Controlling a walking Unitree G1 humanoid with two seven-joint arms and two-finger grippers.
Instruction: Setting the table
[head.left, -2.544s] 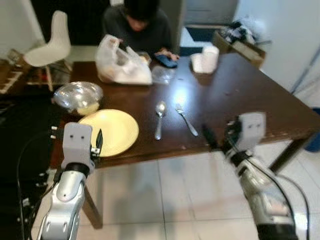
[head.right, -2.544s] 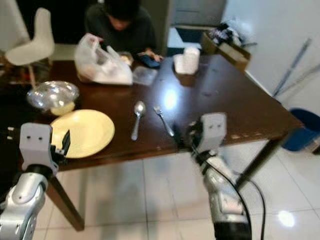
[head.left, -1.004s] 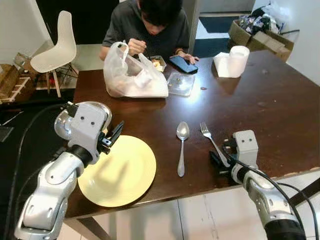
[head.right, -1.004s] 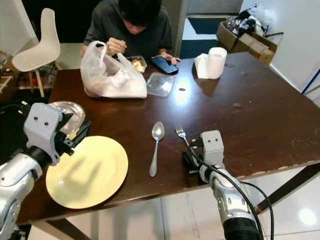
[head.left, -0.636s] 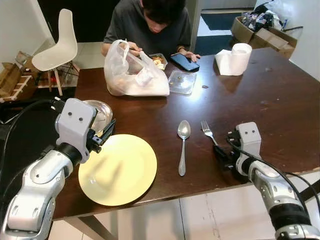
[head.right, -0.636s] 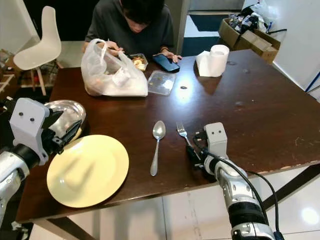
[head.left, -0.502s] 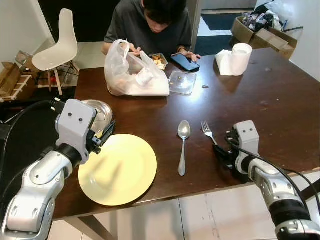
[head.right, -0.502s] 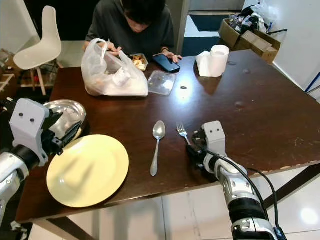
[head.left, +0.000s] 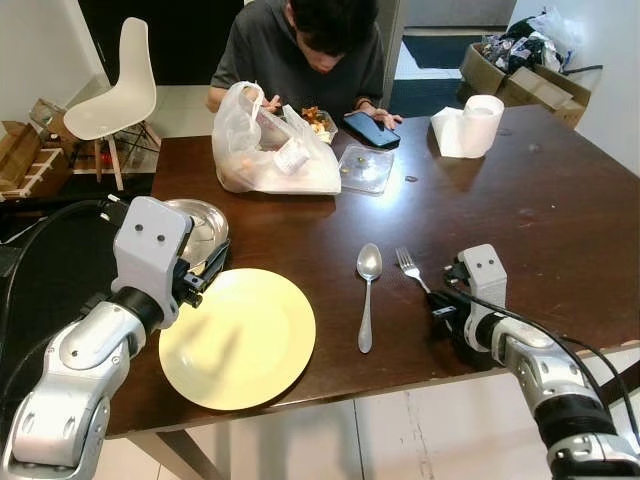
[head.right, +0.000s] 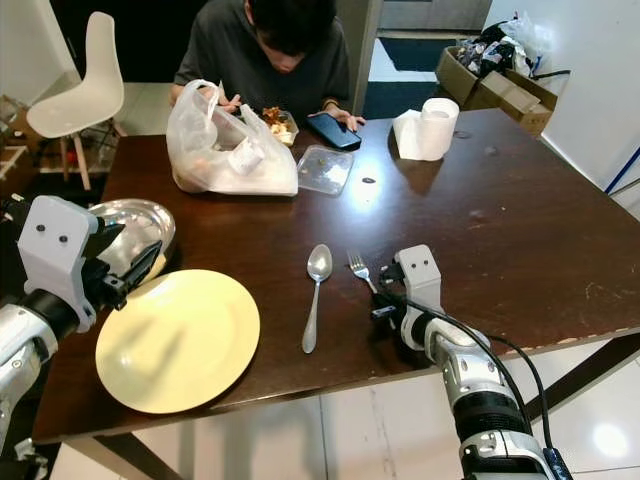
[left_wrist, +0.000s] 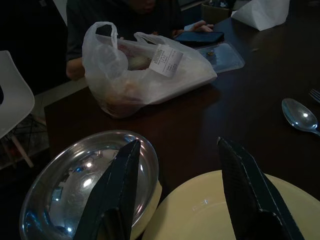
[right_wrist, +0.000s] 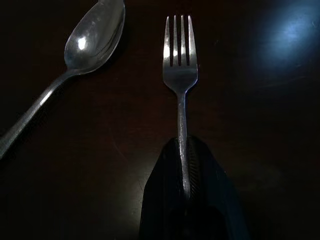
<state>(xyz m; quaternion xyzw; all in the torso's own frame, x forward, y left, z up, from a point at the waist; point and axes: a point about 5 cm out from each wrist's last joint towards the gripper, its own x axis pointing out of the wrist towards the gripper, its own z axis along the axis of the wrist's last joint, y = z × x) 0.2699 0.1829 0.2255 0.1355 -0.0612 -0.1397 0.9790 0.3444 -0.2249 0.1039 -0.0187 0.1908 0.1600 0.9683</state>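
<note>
A yellow plate (head.left: 237, 338) lies near the table's front left, with a steel bowl (head.left: 200, 230) just behind it. My left gripper (left_wrist: 177, 142) hovers open over the plate's left rim beside the bowl, holding nothing. A spoon (head.left: 367, 295) and a fork (head.left: 408, 268) lie side by side right of the plate. My right gripper (head.left: 442, 300) is low on the table at the fork's near end. In the right wrist view its fingers (right_wrist: 165, 200) are shut on the fork (right_wrist: 180, 75) handle, with the spoon (right_wrist: 85, 45) beside it.
A person sits at the far side behind a white plastic bag (head.left: 270, 150), a phone (head.left: 372, 129) and a clear lid (head.left: 365, 167). A paper roll (head.left: 470, 125) stands at the back right. A white chair (head.left: 110, 90) is off the far left corner. The dark table (head.left: 540, 210) is bare on its right.
The camera has closed in on the table. My left gripper rose a little, staying by the plate's left rim. My right gripper came down to the fork handle and closed on it.
</note>
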